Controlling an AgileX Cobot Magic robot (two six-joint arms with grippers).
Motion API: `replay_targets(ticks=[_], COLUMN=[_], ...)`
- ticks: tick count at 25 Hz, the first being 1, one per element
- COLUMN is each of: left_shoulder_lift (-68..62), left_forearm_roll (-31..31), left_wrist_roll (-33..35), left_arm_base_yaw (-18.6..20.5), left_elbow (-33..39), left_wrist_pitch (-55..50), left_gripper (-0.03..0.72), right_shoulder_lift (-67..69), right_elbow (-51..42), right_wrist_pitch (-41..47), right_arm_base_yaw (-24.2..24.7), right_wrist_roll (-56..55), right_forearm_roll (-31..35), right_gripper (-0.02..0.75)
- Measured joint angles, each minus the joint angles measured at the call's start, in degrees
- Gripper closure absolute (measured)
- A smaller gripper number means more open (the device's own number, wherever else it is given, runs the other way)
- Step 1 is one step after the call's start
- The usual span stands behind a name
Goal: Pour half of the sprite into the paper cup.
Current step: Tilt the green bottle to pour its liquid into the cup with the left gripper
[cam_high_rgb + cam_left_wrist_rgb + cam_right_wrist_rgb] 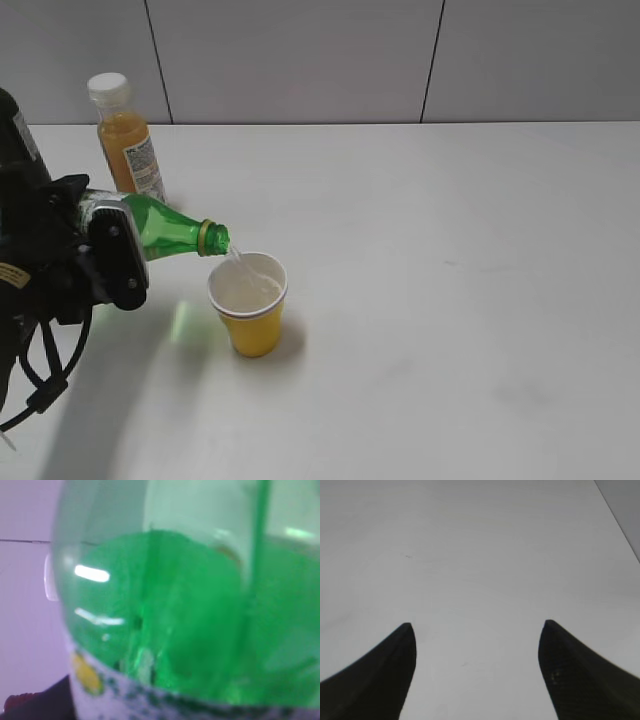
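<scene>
The green sprite bottle (170, 229) lies tilted almost level, its open neck just over the rim of the yellow paper cup (250, 310). A thin clear stream runs from the mouth into the cup. My left gripper (110, 255) is shut on the sprite bottle round its labelled middle. In the left wrist view the sprite bottle (170, 630) fills the frame as a blurred green body with its pale label at the bottom; the jaws are hidden. My right gripper (477, 630) is open and empty over bare table; it does not show in the exterior view.
An orange-juice bottle (128, 140) with a white cap stands upright at the back left, just behind the sprite bottle. The white table (450, 280) runs to a grey panelled wall at the back.
</scene>
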State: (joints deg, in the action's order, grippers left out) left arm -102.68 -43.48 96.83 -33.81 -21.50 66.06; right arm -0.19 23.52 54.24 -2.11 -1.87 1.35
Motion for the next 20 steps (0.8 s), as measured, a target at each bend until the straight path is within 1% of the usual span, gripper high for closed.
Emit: replay_targets(ticks=[20], left_shoulder_lift=[0.0], left_forearm_roll=[0.0], left_wrist_roll=[0.0], left_arm_base_yaw=[0.0], left_elbow=[-0.1], left_wrist_pitch=[0.3], left_gripper=[0.241], right_shoulder_lift=[0.0], right_elbow=[0.0], right_wrist_pitch=[0.0], right_arm_base_yaw=[0.0], right_wrist_roll=[0.0], right_forearm_roll=[0.0], right_gripper=[0.164])
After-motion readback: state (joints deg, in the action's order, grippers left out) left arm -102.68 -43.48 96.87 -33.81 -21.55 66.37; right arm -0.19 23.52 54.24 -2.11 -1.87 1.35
